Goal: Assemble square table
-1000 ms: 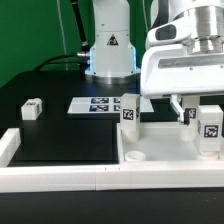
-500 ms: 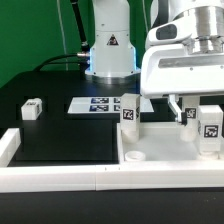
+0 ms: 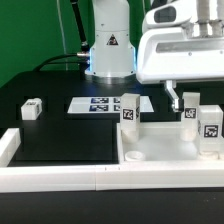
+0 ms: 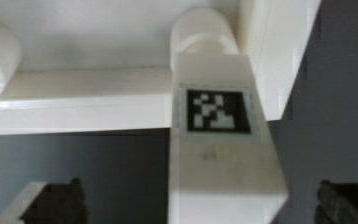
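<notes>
I have the gripper (image 3: pixel 182 93) hanging above a tagged leg (image 3: pixel 190 113) standing at the near edge of the square tabletop (image 3: pixel 165 142). Its jaws are wide apart and hold nothing, and the wrist view shows both dark fingertips (image 4: pixel 60 200) clear of that leg (image 4: pixel 211 110). The tabletop lies near, on the exterior view's right, against the white rail (image 3: pixel 60 178); a loose leg (image 3: pixel 31 109) lies well apart on the left.

The exterior view is bright and fairly sharp, though the white slab (image 3: pixel 165 140) glares slightly. The wrist view is soft; the near leg (image 4: pixel 211 140) looks blurred.
</notes>
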`<state>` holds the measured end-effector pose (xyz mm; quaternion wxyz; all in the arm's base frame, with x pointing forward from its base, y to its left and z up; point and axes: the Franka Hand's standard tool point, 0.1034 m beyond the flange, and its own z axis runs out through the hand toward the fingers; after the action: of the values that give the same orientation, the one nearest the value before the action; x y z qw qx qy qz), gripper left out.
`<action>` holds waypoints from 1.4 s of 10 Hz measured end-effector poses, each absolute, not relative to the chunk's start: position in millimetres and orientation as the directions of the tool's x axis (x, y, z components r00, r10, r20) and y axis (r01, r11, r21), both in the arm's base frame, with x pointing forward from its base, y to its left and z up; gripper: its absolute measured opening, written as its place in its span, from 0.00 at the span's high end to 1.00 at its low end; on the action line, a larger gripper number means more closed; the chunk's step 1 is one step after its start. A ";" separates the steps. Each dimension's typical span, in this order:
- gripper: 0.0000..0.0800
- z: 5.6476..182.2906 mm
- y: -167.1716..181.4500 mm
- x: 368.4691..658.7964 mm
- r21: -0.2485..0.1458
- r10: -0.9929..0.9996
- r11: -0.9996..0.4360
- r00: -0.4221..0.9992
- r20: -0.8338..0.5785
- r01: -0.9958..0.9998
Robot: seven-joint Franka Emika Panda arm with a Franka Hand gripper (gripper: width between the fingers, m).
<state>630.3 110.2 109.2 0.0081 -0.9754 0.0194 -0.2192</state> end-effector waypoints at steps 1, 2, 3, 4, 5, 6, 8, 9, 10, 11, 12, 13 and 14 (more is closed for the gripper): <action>0.19 107.3 105.4 631.8 -0.024 -0.055 -0.998 0.940 0.337 -0.050; 0.19 111.0 101.0 636.6 -0.028 -0.072 -0.997 0.965 0.252 -0.067; 0.19 112.0 100.7 637.3 -0.031 -0.080 -0.997 0.975 0.209 -0.075; 0.19 108.4 100.6 632.7 -0.026 -0.087 -0.996 0.991 0.099 -0.085; 0.19 105.5 101.5 639.4 -0.023 -0.094 -0.995 0.994 0.058 -0.093; 0.19 97.9 105.6 639.3 -0.024 -0.099 -0.995 0.993 0.066 -0.097; 0.19 81.4 122.8 623.0 -0.035 -0.108 -0.994 0.992 0.058 -0.106; 0.19 76.9 126.8 618.3 -0.038 -0.109 -0.994 0.993 0.055 -0.107; 0.19 74.3 124.5 616.9 -0.038 -0.112 -0.993 0.992 0.059 -0.109; 0.19 74.6 124.1 617.4 -0.037 -0.118 -0.993 0.991 0.060 -0.116; 0.22 74.5 124.2 617.3 -0.038 -0.134 -0.991 0.989 0.059 -0.132; 0.22 74.5 124.1 617.3 -0.038 -0.138 -0.990 0.989 0.059 -0.136; 0.44 74.4 124.4 617.2 -0.042 -0.188 -0.982 0.980 0.056 -0.186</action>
<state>617.2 124.4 74.4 0.0184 -0.9949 0.0941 -0.0300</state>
